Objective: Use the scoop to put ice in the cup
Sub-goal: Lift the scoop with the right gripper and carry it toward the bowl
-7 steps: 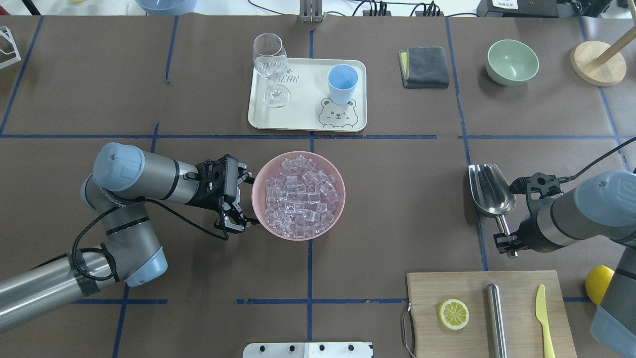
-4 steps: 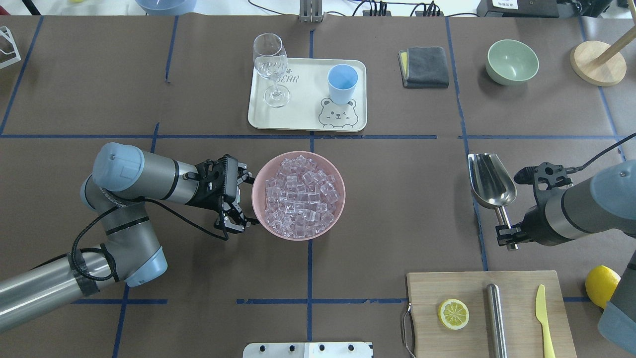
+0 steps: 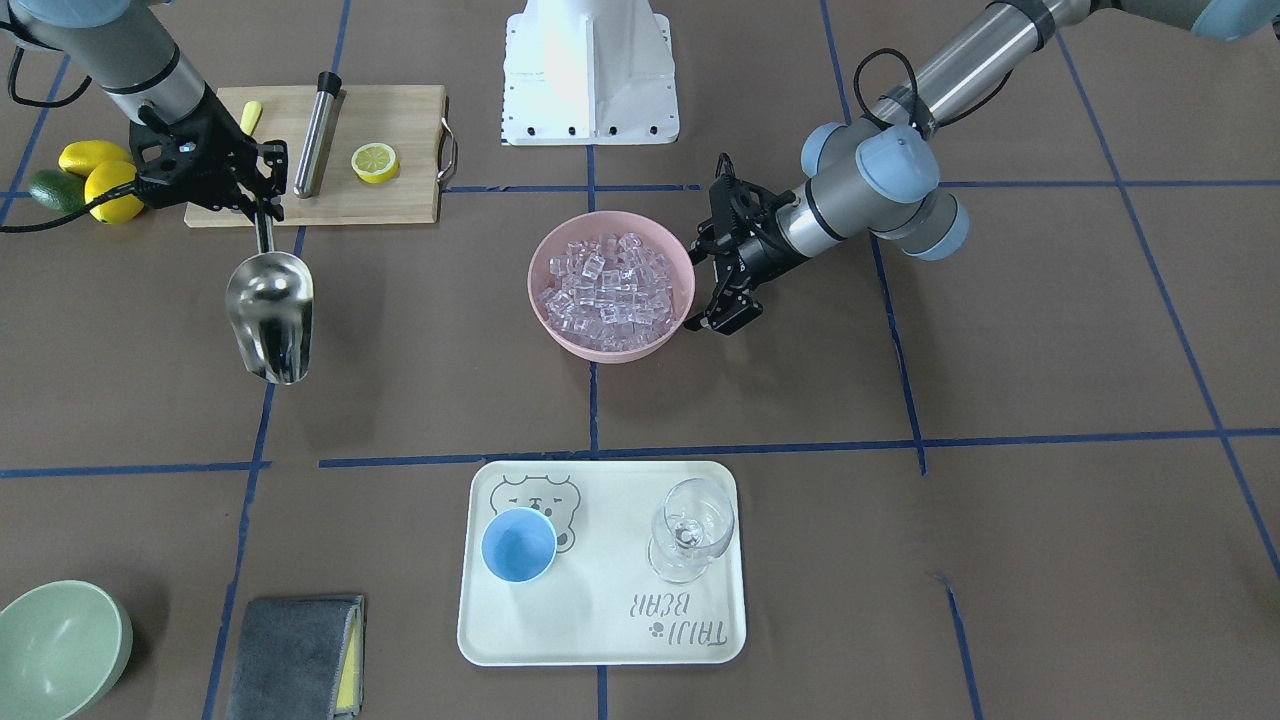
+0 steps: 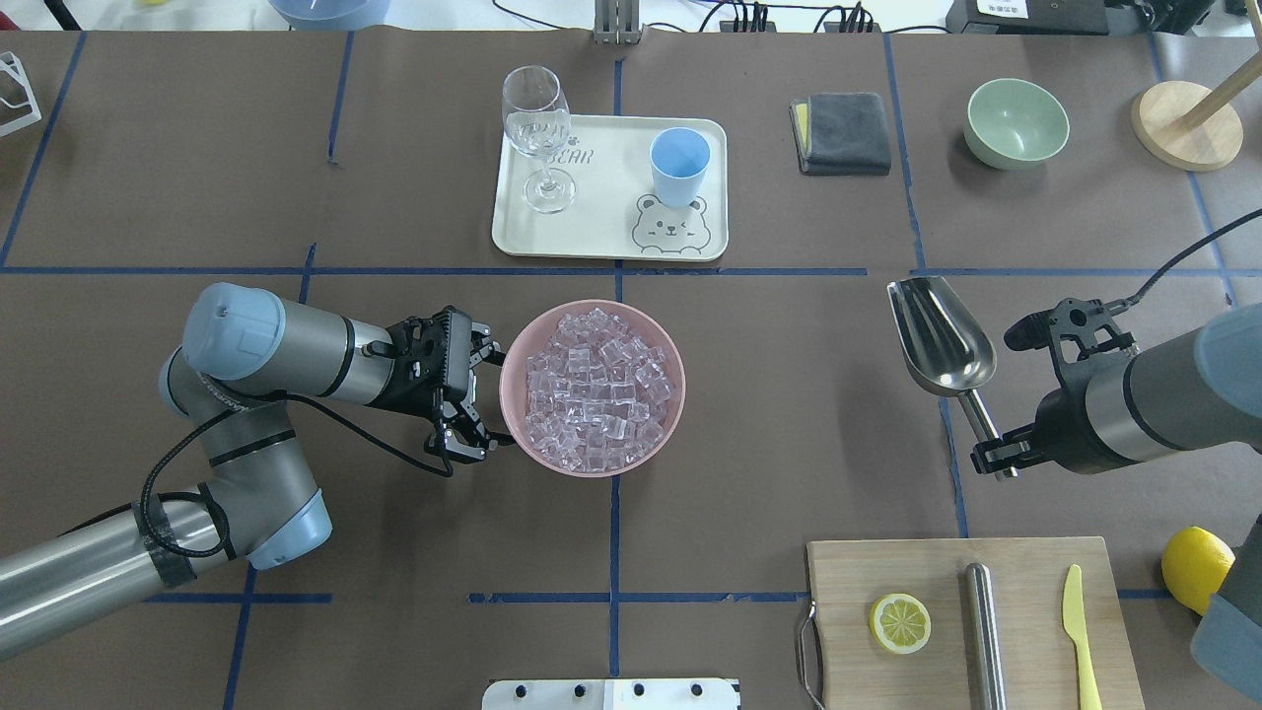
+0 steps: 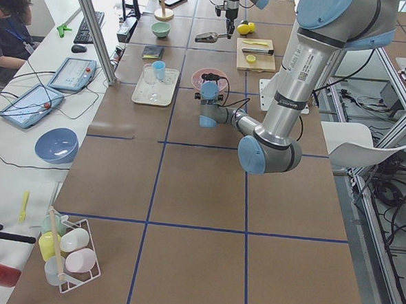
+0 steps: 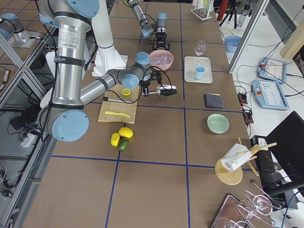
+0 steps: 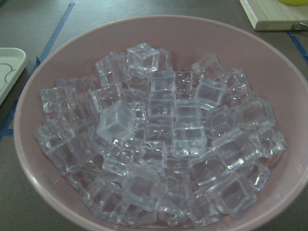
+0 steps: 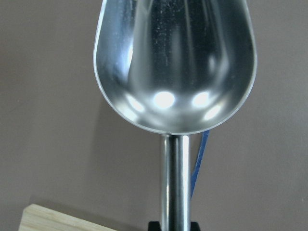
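Presently, on the table:

- Scoop [image 4: 942, 340]: steel, trough empty and facing up. It sits toward the table's right end with its mouth aimed at the far edge, and its cast shadow suggests it is off the surface. Holding it level by the handle end leaves the trough free to dig.
- Right gripper [image 4: 996, 459]: clamped on the end of the scoop's thin handle.
- Ice [image 4: 596, 390]: clear cubes heaped in the pink bowl [image 3: 610, 350] at mid-table, well apart from the scoop. None is in the scoop or the cup.
- Left gripper [image 4: 484, 402]: fingers spread, just beside the bowl's rim on the side toward the table's left end. Contact cannot be told. Probably posted there to steady the bowl against the scoop's push.
- Cup [image 4: 679, 166]: light blue, upright and empty. It stands on the tray [image 4: 601, 212] at the middle of the far edge, just beyond the bowl, so the carry should be short.
- Wine glass [image 4: 537, 128]: on the same tray, apart from the cup.
- Writing: the tray has lettering beside a drawn bear face. The word paired with it is unclear, possibly "TAIJI". Lettering on the arms is too small to read.
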You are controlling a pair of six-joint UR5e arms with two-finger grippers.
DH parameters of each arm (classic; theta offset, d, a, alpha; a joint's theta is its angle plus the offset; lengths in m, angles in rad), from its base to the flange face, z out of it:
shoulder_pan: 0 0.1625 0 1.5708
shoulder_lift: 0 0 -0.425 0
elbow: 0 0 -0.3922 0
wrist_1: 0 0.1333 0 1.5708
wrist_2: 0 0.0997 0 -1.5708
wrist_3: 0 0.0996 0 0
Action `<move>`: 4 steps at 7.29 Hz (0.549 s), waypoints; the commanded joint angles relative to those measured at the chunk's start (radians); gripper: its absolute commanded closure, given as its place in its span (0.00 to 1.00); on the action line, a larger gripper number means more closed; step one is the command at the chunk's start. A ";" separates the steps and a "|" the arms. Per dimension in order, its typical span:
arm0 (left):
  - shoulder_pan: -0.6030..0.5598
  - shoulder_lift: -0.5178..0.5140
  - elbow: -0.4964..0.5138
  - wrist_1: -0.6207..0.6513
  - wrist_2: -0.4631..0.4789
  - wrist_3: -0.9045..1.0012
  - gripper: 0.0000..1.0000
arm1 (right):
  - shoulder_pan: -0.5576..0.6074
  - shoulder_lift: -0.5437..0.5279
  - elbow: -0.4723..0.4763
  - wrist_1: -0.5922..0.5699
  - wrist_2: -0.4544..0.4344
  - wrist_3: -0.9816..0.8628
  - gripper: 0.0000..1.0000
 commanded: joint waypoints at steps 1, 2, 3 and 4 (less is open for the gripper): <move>0.000 -0.002 -0.001 0.000 0.000 -0.001 0.00 | 0.008 0.030 0.004 -0.004 -0.008 -0.324 1.00; 0.000 -0.004 0.001 0.000 0.002 -0.002 0.00 | 0.018 0.048 0.004 -0.022 -0.008 -0.451 1.00; 0.000 -0.002 0.001 0.002 0.000 -0.001 0.00 | 0.040 0.121 0.006 -0.143 -0.008 -0.584 1.00; 0.000 -0.004 0.001 0.002 0.000 -0.002 0.00 | 0.063 0.247 0.015 -0.350 -0.010 -0.668 1.00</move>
